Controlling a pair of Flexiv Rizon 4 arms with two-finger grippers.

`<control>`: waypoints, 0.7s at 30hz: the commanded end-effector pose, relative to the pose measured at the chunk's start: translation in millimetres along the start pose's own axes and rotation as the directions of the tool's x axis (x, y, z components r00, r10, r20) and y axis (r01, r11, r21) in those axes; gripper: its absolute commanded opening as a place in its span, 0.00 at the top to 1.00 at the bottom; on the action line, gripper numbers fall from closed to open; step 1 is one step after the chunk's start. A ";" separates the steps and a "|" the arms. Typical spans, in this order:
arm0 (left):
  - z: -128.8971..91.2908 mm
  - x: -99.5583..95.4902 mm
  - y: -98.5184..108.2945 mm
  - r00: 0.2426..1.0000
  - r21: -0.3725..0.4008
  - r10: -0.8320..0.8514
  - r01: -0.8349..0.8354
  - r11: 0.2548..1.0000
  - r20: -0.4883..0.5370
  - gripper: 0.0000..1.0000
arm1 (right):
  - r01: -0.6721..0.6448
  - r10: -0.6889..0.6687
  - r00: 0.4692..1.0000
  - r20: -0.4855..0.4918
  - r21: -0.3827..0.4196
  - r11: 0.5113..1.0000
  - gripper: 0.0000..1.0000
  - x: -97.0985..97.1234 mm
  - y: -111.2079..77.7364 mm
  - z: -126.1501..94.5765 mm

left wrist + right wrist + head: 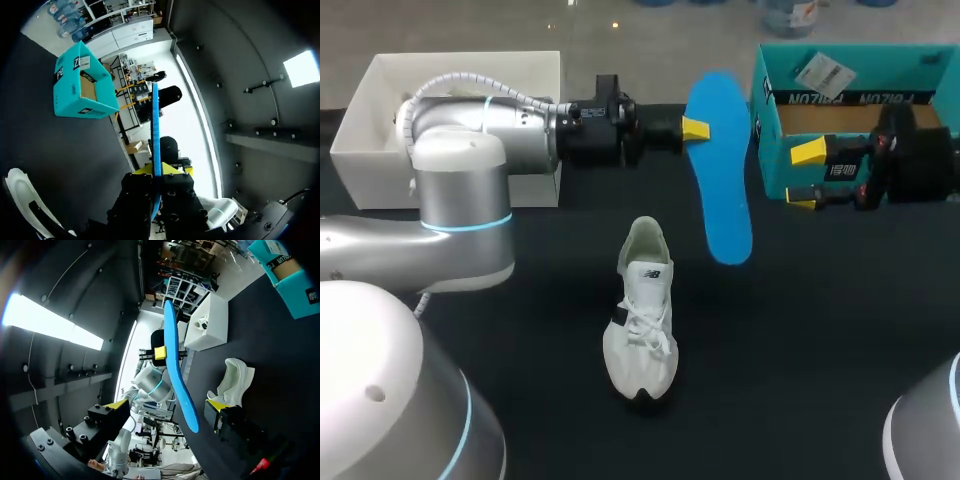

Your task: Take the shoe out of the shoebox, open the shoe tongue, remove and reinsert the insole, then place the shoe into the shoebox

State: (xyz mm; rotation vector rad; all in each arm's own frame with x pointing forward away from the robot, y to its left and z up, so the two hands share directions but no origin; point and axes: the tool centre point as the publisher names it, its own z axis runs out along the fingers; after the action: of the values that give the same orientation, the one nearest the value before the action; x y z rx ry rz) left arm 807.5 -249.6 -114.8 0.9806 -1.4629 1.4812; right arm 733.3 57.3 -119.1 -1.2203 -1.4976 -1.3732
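A white sneaker (pixel 640 310) stands upright on the black table, toe toward the front edge. My left gripper (pixel 695 128) is shut on the side edge of the blue insole (pixel 720 170), holding it in the air behind and to the right of the shoe. In the left wrist view the insole (pixel 156 130) runs edge-on out from between the fingers, with the shoe (pixel 22 195) off to the side. My right gripper (pixel 805 175) stands open in front of the teal shoebox (pixel 850 110), holding nothing. From the right wrist the insole (pixel 177 375) hangs ahead of the open right gripper (pixel 166 405), beside the shoe (pixel 235 382).
A white open box (pixel 450 120) sits at the back left, behind my left arm. The teal shoebox lies open at the back right. Black table surface (pixel 800 340) stretches around the shoe at the front.
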 end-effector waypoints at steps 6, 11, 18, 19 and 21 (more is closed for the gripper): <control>-1.9 0.3 -2.3 0.627 -0.072 0.779 -0.777 0.626 0.015 1.00 | -0.001 0.001 1.000 0.002 0.002 1.000 0.00 -0.5 1.2 1.9; -7.0 -2.8 -2.8 0.582 -0.050 0.810 -0.809 0.585 0.063 1.00 | -0.001 0.001 1.000 0.002 0.002 1.000 0.00 -0.5 1.2 1.9; -7.0 -2.8 -2.8 0.582 -0.050 0.810 -0.809 0.585 0.063 1.00 | -0.001 0.001 1.000 0.002 0.002 1.000 0.00 -0.5 1.2 1.9; -7.0 -2.8 -2.8 0.582 -0.050 0.810 -0.809 0.585 0.063 1.00 | -0.001 0.001 1.000 0.002 0.002 1.000 0.00 -0.5 1.2 1.9; -7.0 -2.8 -2.8 0.582 -0.050 0.810 -0.809 0.585 0.063 1.00 | -0.001 0.001 1.000 0.002 0.002 1.000 0.00 -0.5 1.2 1.9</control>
State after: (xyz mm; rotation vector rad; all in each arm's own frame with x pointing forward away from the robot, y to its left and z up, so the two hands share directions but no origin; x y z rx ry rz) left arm 815.1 -242.2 -115.8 0.4810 -1.9993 1.9242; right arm 733.8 57.1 -119.3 -1.2197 -1.4975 -1.3721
